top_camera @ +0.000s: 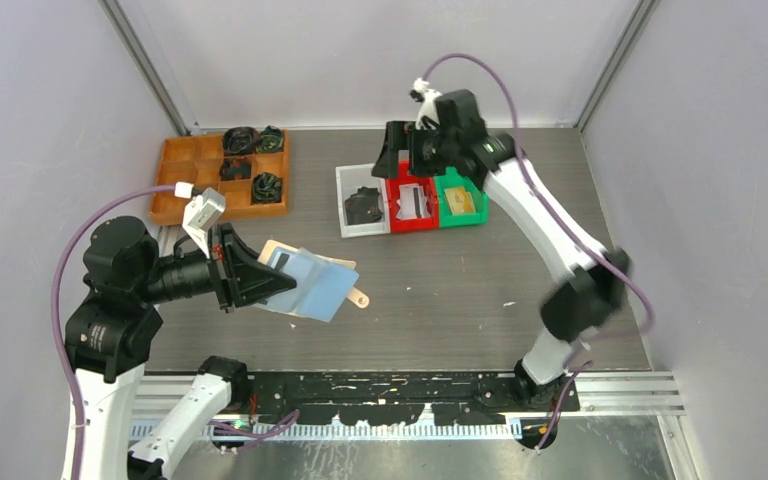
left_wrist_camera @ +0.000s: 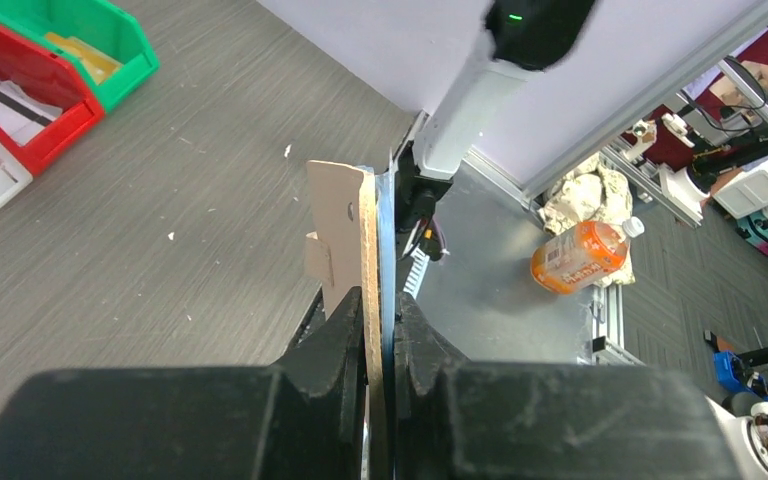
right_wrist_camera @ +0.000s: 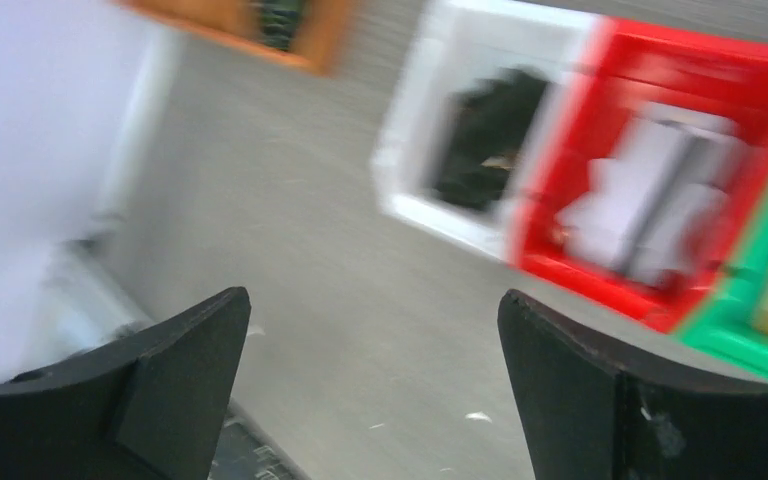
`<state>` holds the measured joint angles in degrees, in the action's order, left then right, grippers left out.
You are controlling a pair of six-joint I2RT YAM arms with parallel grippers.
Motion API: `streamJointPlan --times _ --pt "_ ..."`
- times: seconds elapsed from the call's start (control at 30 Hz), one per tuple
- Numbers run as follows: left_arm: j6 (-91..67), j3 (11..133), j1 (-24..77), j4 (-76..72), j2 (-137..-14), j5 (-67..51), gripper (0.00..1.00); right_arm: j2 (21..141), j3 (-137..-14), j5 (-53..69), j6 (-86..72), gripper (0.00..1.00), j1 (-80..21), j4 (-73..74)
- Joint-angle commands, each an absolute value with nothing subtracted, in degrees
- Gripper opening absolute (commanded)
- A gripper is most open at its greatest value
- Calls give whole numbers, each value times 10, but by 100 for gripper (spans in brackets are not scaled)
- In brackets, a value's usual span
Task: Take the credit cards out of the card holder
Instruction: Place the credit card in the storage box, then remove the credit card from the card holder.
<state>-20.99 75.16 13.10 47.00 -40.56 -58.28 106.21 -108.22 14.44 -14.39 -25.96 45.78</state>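
Top external view: the left hand (top_camera: pixel 265 280) clamps one edge of the card holder (top_camera: pixel 322 285) over the worktop (top_camera: pixel 460 290). The right hand (top_camera: pixel 403 160), well apart, gapes wide above a red bin (top_camera: pixel 412 224) containing credit cards (top_camera: pixel 415 200).

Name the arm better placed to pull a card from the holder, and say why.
Right. Its gripper is open and empty, near the red bin, while the left gripper is shut on the card holder, holding it up.

red bin (right_wrist_camera: pixel 600 287) contents blurred, card holder (left_wrist_camera: pixel 345 235) lower end hidden inside left hand (left_wrist_camera: pixel 380 312)
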Motion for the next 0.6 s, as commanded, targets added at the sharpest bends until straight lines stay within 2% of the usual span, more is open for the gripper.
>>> streamJointPlan --times 0.0,0.07,0.1,0.23,0.57 --pt "-220 752 129 445 -395 -620 0 821 -863 351 -353 99 -276 100" --pt "-219 749 129 444 -392 -635 0 741 -738 398 -438 99 -296 -179" --pt "-218 749 129 446 -391 -640 0 715 -714 402 -453 99 -310 -199" --pt "-206 750 129 460 -393 -654 0 673 -723 422 -395 99 -402 -94" --pt "-213 746 129 461 -395 -672 0 688 -744 378 -331 99 -559 -12"
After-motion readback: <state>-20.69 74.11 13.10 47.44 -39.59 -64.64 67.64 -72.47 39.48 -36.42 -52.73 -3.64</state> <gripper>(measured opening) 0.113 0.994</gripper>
